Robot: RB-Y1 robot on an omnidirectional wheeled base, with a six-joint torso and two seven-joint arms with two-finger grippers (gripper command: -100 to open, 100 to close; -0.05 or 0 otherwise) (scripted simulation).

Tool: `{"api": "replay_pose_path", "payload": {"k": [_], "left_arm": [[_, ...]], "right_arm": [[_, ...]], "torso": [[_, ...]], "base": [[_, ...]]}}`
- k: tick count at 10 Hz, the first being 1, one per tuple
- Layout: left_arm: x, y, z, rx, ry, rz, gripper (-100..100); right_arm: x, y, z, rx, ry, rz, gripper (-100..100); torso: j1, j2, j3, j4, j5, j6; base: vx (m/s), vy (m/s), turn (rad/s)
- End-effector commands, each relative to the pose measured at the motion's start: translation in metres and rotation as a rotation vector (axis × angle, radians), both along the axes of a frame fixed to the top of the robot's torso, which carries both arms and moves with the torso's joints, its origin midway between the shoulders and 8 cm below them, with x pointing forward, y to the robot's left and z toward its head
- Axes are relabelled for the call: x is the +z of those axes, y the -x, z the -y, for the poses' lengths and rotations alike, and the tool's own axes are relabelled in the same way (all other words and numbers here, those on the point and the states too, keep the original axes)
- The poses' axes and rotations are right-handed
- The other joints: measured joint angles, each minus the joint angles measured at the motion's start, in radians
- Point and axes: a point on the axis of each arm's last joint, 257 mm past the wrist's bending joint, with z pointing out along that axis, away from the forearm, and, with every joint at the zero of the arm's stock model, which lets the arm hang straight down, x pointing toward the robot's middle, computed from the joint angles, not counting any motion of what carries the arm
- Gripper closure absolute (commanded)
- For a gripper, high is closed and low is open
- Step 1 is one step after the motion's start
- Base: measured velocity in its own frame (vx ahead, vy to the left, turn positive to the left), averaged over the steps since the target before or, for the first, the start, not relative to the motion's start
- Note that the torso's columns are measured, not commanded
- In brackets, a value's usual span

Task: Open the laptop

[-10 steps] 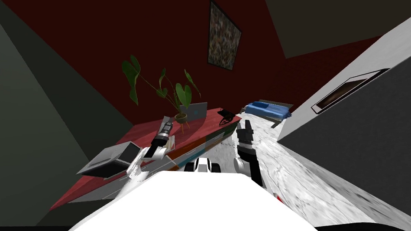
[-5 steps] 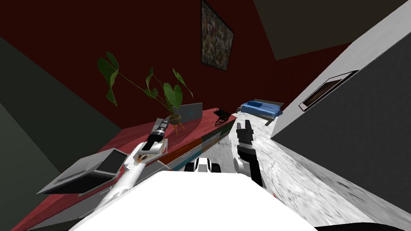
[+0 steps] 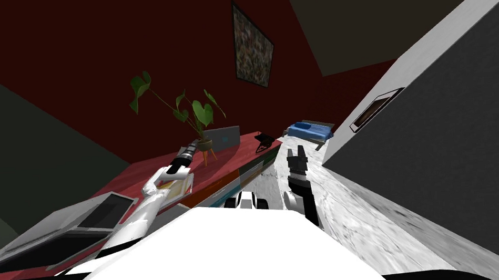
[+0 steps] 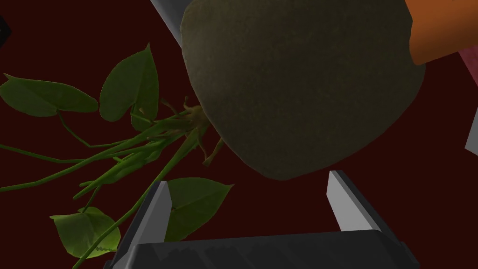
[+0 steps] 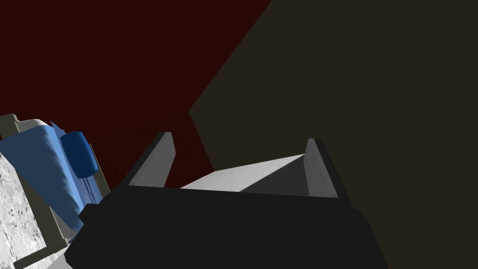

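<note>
A grey laptop [image 3: 223, 138] stands on the far part of the long red sideboard [image 3: 139, 172], its lid raised with the back toward me. A second grey laptop-like device [image 3: 83, 224] lies open at the sideboard's near left end. My left gripper [image 3: 190, 148] reaches out over the sideboard and hangs right in front of a potted plant [image 3: 205, 144]. In the left wrist view the brown pot [image 4: 298, 84] sits just beyond the open left gripper [image 4: 249, 201], nothing between the fingers. My right gripper [image 3: 296, 156] is open over the floor.
The plant's green leaves [image 4: 126, 98] spread beside the pot, which stands on orange legs [image 4: 443, 28]. A small dark object [image 3: 264, 140] lies on the sideboard's far end. A blue sofa [image 3: 308, 131] stands beyond. A grey wall [image 3: 428, 154] runs close on my right.
My view has shifted along the sideboard, so the near open device slid toward the lower left. My left arm has stretched forward to the plant pot. The right arm holds still.
</note>
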Motion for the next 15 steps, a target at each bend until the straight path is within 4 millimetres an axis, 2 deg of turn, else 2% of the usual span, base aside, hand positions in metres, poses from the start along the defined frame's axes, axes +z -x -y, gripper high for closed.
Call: {"api": "replay_pose_path", "payload": {"k": [1, 2, 3, 4, 5, 6, 8, 9, 12, 15], "left_arm": [[-0.005, -0.001, -0.03, 0.06, 0.003, -0.042, -100], [-0.005, -0.001, -0.03, 0.06, 0.003, -0.042, -100], [-0.003, -0.001, -0.05, 0.096, 0.003, -0.059, -100], [-0.003, -0.001, -0.05, 0.096, 0.003, -0.059, -100], [0.001, -0.001, -0.068, 0.13, 0.003, -0.072, -100], [-0.001, -0.001, -0.07, 0.132, 0.004, -0.076, -100], [0.005, 0.002, -0.108, 0.205, 0.01, -0.103, -100], [0.005, 0.002, -0.108, 0.205, 0.01, -0.103, -100], [0.016, 0.01, -0.159, 0.307, 0.029, -0.132, -100], [0.029, 0.021, -0.199, 0.392, 0.051, -0.148, -100]], "right_arm": [[0.0, 0.0, 0.0, 0.0, 0.0, 0.0, 0], [0.0, 0.0, 0.0, 0.0, 0.0, 0.0, 0], [0.0, 0.0, 0.0, 0.0, 0.0, 0.0, 0], [0.0, 0.0, 0.0, 0.0, 0.0, 0.0, 0], [0.0, 0.0, 0.0, 0.0, 0.0, 0.0, 0], [0.0, 0.0, 0.0, 0.0, 0.0, 0.0, 0], [0.0, 0.0, 0.0, 0.0, 0.0, 0.0, 0], [0.0, 0.0, 0.0, 0.0, 0.0, 0.0, 0], [0.0, 0.0, 0.0, 0.0, 0.0, 0.0, 0], [0.0, 0.0, 0.0, 0.0, 0.0, 0.0, 0]], "torso": [[0.001, 0.003, 0.002, 0.0, 0.001, 0.0], [0.002, 0.001, 0.001, 0.0, 0.001, 0.001], [0.0, 0.003, 0.002, 0.001, 0.0, 0.0], [-0.001, 0.004, 0.002, 0.001, -0.001, -0.001], [-0.003, 0.006, 0.004, 0.003, -0.002, -0.002], [-0.006, 0.009, 0.006, 0.005, -0.004, -0.003], [-0.008, 0.014, 0.008, 0.007, -0.005, -0.004], [-0.009, 0.013, 0.008, 0.007, -0.006, -0.003], [-0.008, 0.013, 0.008, 0.006, -0.005, -0.003], [-0.007, 0.013, 0.008, 0.006, -0.005, -0.004]], "base": [[0.032, -0.043, -0.057], [0.025, -0.033, -0.053], [0.035, -0.043, -0.107], [0.026, -0.037, -0.042], [0.042, -0.049, -0.071], [0.048, -0.039, -0.037], [0.054, -0.047, -0.088], [0.044, -0.048, -0.049], [0.052, -0.07, -0.09], [0.059, -0.058, -0.075]]}}
